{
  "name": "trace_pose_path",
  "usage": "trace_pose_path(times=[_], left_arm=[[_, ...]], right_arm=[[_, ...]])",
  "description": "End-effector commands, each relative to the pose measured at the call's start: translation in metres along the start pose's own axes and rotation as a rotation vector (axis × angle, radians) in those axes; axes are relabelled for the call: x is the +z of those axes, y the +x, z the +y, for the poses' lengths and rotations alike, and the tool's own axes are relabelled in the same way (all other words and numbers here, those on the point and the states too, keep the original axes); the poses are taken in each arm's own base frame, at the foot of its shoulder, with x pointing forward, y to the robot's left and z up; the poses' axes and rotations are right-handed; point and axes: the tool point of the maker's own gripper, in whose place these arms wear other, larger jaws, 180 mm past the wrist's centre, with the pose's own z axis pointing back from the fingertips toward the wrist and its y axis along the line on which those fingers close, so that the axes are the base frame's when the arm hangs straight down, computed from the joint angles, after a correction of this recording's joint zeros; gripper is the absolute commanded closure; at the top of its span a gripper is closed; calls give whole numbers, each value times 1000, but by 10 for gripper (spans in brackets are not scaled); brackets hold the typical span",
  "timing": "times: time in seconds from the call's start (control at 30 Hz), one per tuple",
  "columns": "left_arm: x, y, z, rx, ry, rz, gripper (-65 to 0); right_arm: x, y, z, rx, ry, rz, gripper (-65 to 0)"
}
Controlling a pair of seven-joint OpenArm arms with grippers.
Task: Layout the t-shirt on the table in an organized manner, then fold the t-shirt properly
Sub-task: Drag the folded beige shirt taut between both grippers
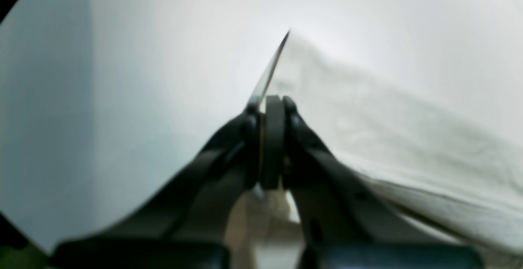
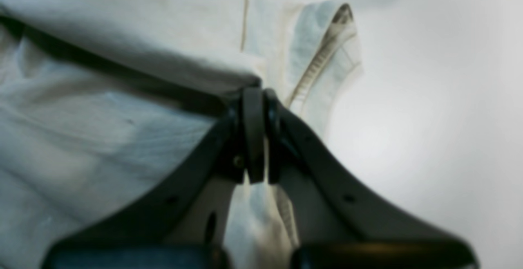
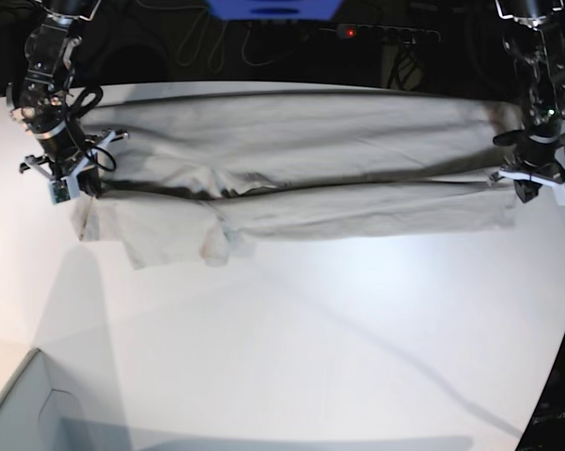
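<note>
The light grey-beige t-shirt (image 3: 301, 160) is stretched in a long band across the far part of the white table (image 3: 310, 338), folded along its length. A sleeve and the collar (image 3: 216, 246) lie at its left end. My right gripper (image 3: 80, 183) is shut on the shirt's left end; in the right wrist view (image 2: 255, 93) cloth (image 2: 102, 130) is pinched between the fingers beside a sleeve hem (image 2: 322, 56). My left gripper (image 3: 528, 191) is shut on the shirt's right end; in the left wrist view (image 1: 273, 101) it pinches the edge of the cloth (image 1: 388, 130).
A grey box corner (image 3: 19, 404) sits at the front left. A power strip (image 3: 385, 33) and cables lie beyond the table's far edge. The table's curved edge runs along the right side (image 3: 559, 376). Bare tabletop shows in both wrist views (image 1: 163, 77) (image 2: 429, 117).
</note>
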Motion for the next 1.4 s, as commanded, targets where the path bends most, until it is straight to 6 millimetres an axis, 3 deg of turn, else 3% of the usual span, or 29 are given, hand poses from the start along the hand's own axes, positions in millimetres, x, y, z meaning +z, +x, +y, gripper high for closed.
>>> trace_pose_path(times=[0.0,0.37,0.67,0.87,0.93,1.13,1.23,1.37], left_arm=[[0,23,2,-17,-6,-63,-2],[-5,29,-1,-13,-8,-76,-2],[-5,36,-5,-14,-18,-93,-2],[-9,66,-8,-34,-27,-150,-2],[-10,88,-15,-43,-44,-196,-2],[1,122,-34,-69,-87,-283,-2],[3,118,-35,-67,-88,-277,-2],[0,77,-14,-58,-49,-182,-2]], right_arm=[[2,15,-6,12,-4,-51,0],[7,4,-10,25,-3,-23,0],[8,-9,10,42,49,12,0],[7,-11,17,53,68,21,0],[7,-11,16,56,67,23,0],[5,-21,15,45,74,48,0],[5,-24,14,37,72,55,0],[8,-26,9,58,71,65,0]])
